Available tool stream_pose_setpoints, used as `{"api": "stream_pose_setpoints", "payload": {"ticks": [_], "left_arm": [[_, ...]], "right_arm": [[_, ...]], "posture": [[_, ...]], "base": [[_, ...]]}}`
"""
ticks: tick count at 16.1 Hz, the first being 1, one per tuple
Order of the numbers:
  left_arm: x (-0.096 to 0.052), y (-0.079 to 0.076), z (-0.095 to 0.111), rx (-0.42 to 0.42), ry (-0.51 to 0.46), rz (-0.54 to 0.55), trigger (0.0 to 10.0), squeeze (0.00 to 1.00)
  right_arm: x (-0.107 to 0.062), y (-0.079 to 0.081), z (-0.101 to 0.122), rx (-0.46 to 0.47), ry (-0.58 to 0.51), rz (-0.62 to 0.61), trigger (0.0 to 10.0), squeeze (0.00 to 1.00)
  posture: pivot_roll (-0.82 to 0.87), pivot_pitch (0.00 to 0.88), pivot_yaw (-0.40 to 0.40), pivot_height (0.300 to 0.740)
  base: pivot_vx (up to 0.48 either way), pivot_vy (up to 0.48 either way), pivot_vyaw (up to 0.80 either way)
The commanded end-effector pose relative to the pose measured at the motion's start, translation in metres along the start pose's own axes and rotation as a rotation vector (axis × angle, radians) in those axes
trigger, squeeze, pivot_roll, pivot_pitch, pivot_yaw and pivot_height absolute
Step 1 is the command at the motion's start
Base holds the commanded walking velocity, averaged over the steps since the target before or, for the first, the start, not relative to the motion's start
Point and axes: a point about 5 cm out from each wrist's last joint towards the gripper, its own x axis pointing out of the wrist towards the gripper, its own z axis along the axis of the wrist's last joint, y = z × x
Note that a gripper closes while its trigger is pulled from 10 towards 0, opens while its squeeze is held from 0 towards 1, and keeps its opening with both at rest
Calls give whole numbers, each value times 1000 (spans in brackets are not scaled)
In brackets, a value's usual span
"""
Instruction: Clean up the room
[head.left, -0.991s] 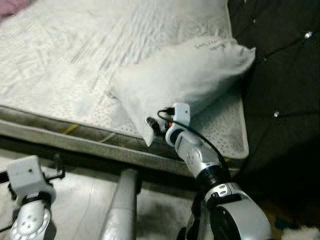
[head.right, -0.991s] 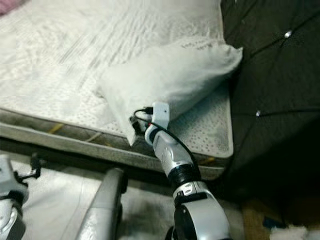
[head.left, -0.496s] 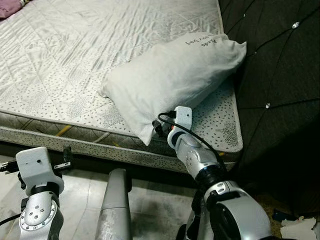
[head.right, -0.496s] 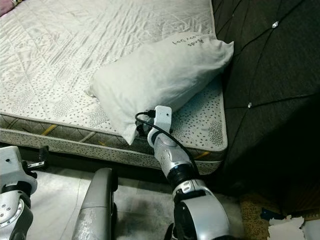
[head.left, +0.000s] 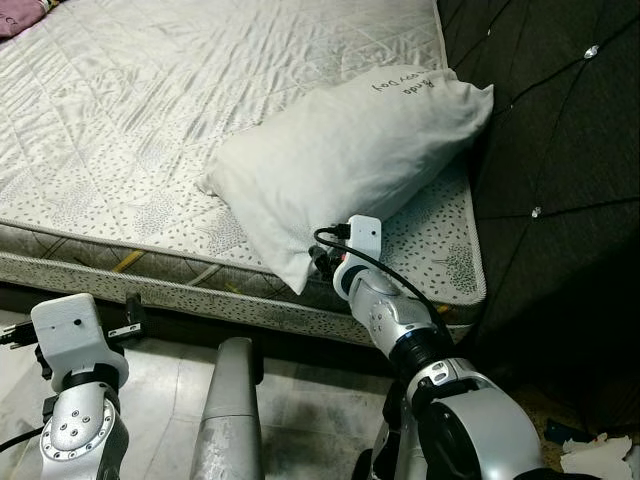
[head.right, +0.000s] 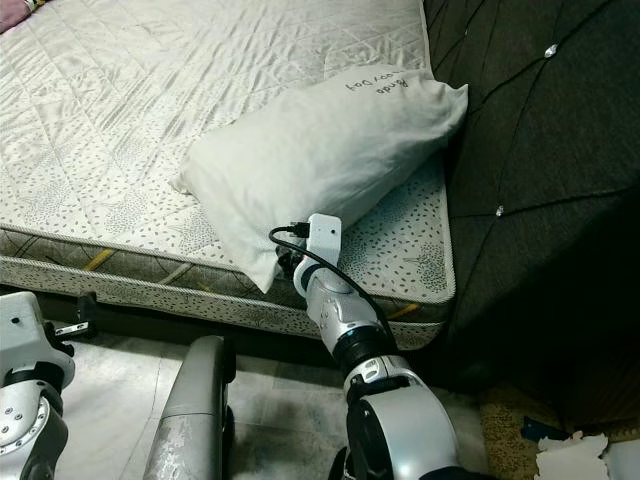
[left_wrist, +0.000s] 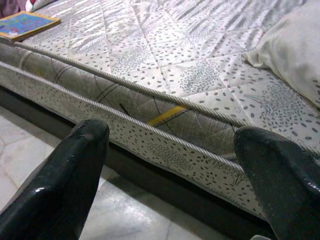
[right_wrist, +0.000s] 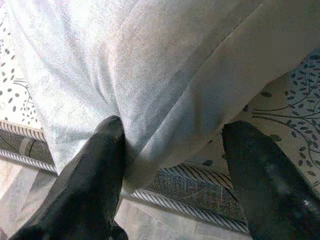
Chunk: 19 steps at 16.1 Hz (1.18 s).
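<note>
Right gripper (right_wrist: 172, 165), jaws apart, straddles pillow (head.left: 340, 160) corner on mattress (head.left: 150, 130).

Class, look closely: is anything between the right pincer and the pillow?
Nothing visible. The right pincer is open at the pillow corner overhanging the mattress edge, one finger touching the fabric.

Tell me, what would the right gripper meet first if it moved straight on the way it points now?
Most likely the pillow: the open right gripper already has its lower corner between its fingers, one finger seemingly touching it.
</note>
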Motion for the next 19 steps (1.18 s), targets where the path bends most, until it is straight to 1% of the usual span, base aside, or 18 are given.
{"api": "stream_pose_setpoints", "payload": {"ticks": [1, 7, 10, 12, 13, 14, 15, 16, 18, 19], "left_arm": [[1, 0, -2, 7, 15, 6, 10000, 0], [6, -3, -2, 1, 7, 9, 10000, 0], [12, -6, -1, -4, -3, 6, 10000, 0], [18, -11, 0, -12, -14, -6, 10000, 0], [18, -12, 0, -13, -16, -8, 10000, 0], [22, -16, 0, -18, -20, -15, 10000, 0], [23, -17, -1, -20, -21, -18, 10000, 0], [23, -17, -1, -20, -21, -18, 10000, 0], [35, -30, -1, -28, -23, -70, 10000, 0], [37, -32, -1, -27, -24, -81, 10000, 0]], "right_arm": [[-3, 92, -3, 65, 27, 205, 0, 0], [-1, 85, 1, 92, 22, 199, 0, 0], [0, 80, 5, 98, 12, 190, 0, 0], [2, 71, 9, 106, 1, 167, 0, 0], [2, 70, 9, 106, 0, 164, 0, 0], [3, 56, 10, 99, -10, 126, 0, 0], [4, 51, 11, 96, -16, 110, 0, 0], [4, 51, 11, 96, -16, 110, 0, 0], [4, 1, 42, 11, -150, -29, 0, 0], [3, -8, 46, 16, -166, -57, 0, 0]], "posture": [[358, 90, -59, 571], [350, 73, -63, 571], [336, 54, -61, 571], [328, 32, -60, 571], [328, 32, -60, 571], [313, 8, -58, 571], [308, 0, -57, 571], [308, 0, -57, 571], [257, 0, -18, 571], [257, 0, -18, 571]], "base": [[0, 0, 0], [0, 0, 0], [0, 0, 0], [0, 0, 0], [0, 0, 0], [0, 0, 0], [0, 0, 0], [0, 0, 0], [0, 0, 0], [0, 0, 0]]}}
